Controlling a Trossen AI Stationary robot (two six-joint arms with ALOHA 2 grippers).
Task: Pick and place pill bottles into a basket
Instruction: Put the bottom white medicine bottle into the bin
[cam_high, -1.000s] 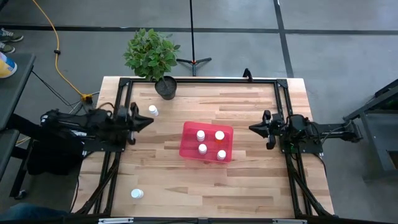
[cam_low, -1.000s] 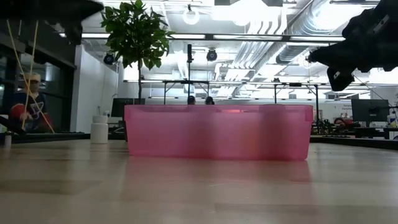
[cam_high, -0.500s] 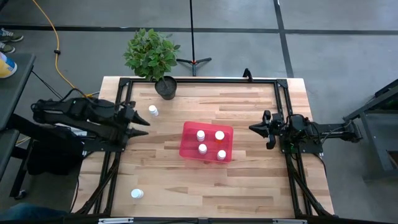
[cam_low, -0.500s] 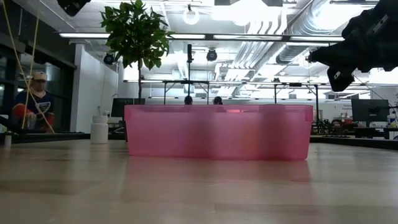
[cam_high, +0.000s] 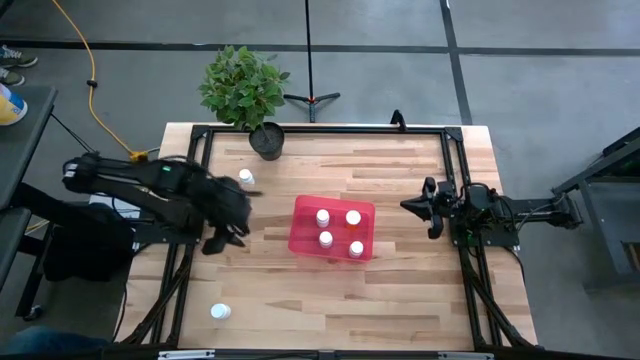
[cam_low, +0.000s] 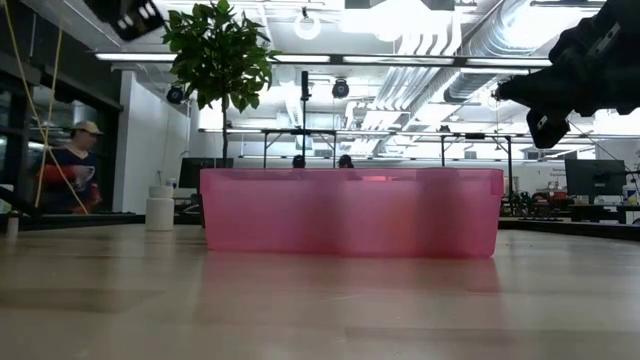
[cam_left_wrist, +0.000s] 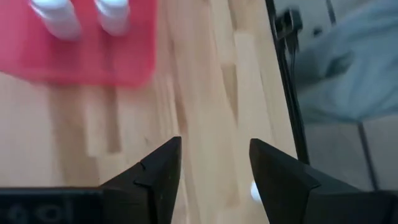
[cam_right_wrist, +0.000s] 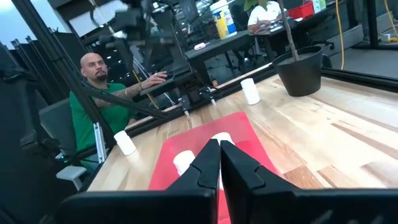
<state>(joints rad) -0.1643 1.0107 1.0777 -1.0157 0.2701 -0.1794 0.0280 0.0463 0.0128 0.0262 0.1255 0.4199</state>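
Observation:
The red-pink basket (cam_high: 333, 229) sits mid-table with several white-capped pill bottles (cam_high: 324, 216) standing inside. One pill bottle (cam_high: 246, 177) stands on the wood at the far left, near the plant pot, and another (cam_high: 220, 312) stands near the front left corner. My left gripper (cam_high: 216, 243) hangs open above the bare wood left of the basket, fingers pointing toward the near edge; its wrist view shows the open gripper (cam_left_wrist: 214, 168) with nothing between its fingers. My right gripper (cam_high: 408, 207) waits shut to the right of the basket, above the table.
A dark plant pot (cam_high: 267, 141) with a leafy plant stands at the far edge. A black frame (cam_high: 320, 129) runs round the tabletop. Bare wood lies between the basket and the front edge. A person in a green shirt (cam_right_wrist: 93, 106) sits beyond the table's left side.
My left gripper has opened. Its arm has swung over the table's left part toward the near edge, and the gripper has turned from pointing right to pointing toward the near edge. Bottles and basket have stayed put.

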